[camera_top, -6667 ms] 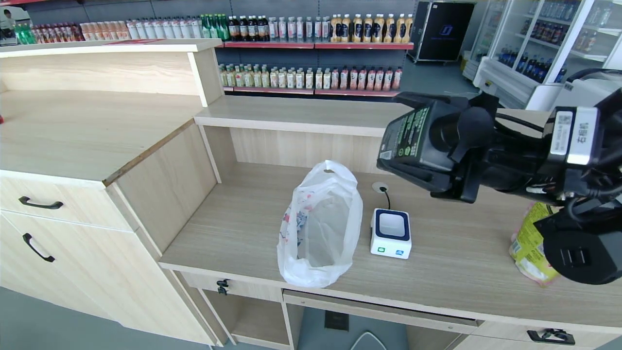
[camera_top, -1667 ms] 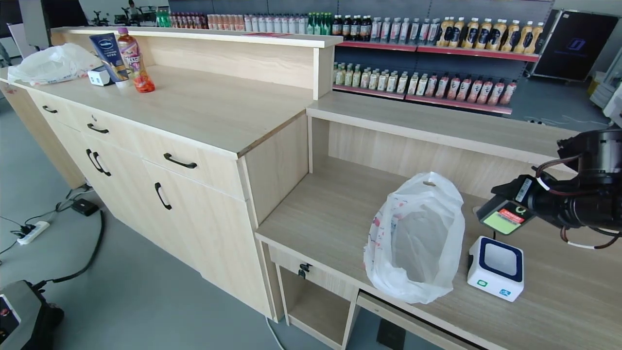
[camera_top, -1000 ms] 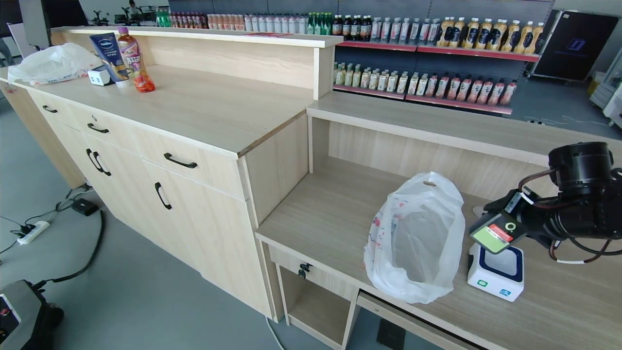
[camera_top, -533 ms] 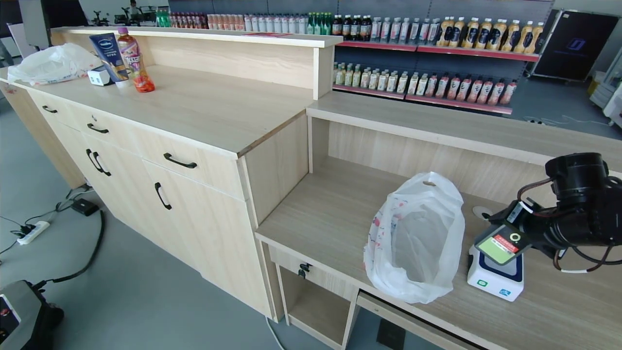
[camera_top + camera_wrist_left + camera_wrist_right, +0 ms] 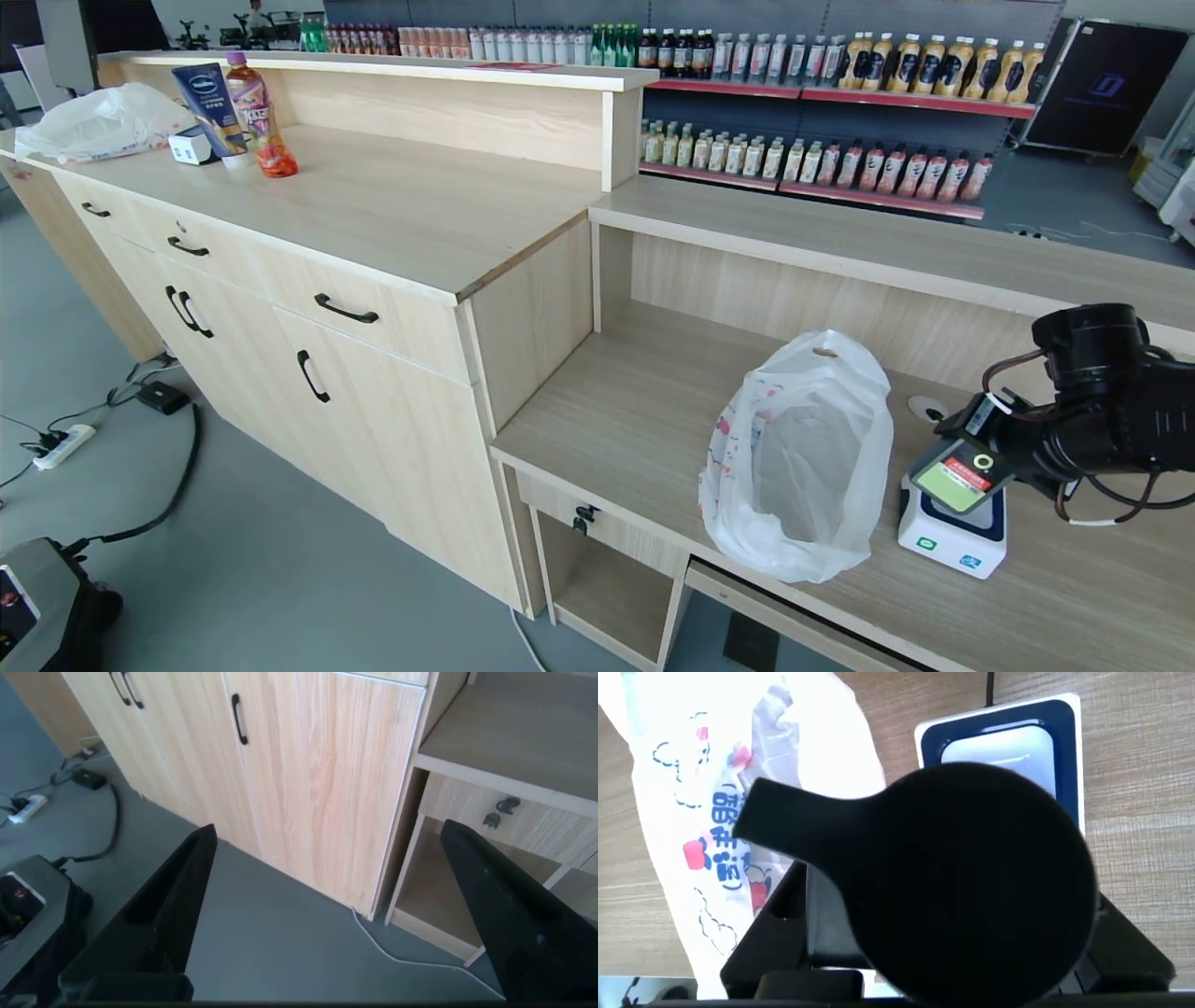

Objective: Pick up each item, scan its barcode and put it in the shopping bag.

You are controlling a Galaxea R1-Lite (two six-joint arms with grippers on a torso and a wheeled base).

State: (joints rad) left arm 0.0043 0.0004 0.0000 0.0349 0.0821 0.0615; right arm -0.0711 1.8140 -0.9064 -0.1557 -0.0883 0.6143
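Observation:
My right gripper (image 5: pixel 1004 439) is shut on a black container (image 5: pixel 957 474) with a green and red label. It holds the container tilted just above the white and blue barcode scanner (image 5: pixel 950 541) on the low desk, label end toward the bag. In the right wrist view the container's round black end (image 5: pixel 971 877) covers the middle, with the scanner (image 5: pixel 1008 733) behind it and the bag (image 5: pixel 729 812) beside it. The white plastic shopping bag (image 5: pixel 794 457) stands open right next to the scanner. My left gripper (image 5: pixel 327 924) is open, hanging over the floor in front of the cabinet.
A raised counter (image 5: pixel 392 215) at the left carries a drink bottle (image 5: pixel 257 117), a blue box (image 5: pixel 207 98) and another white bag (image 5: pixel 98 121). Cabinet doors with black handles (image 5: pixel 345 308) face the aisle. Cables (image 5: pixel 159 448) lie on the floor. A cable hole (image 5: pixel 926 406) sits behind the scanner.
The right gripper has brought the black container down from behind the scanner to just over it. In the last half second it barely shifted. The bag and scanner have stayed put.

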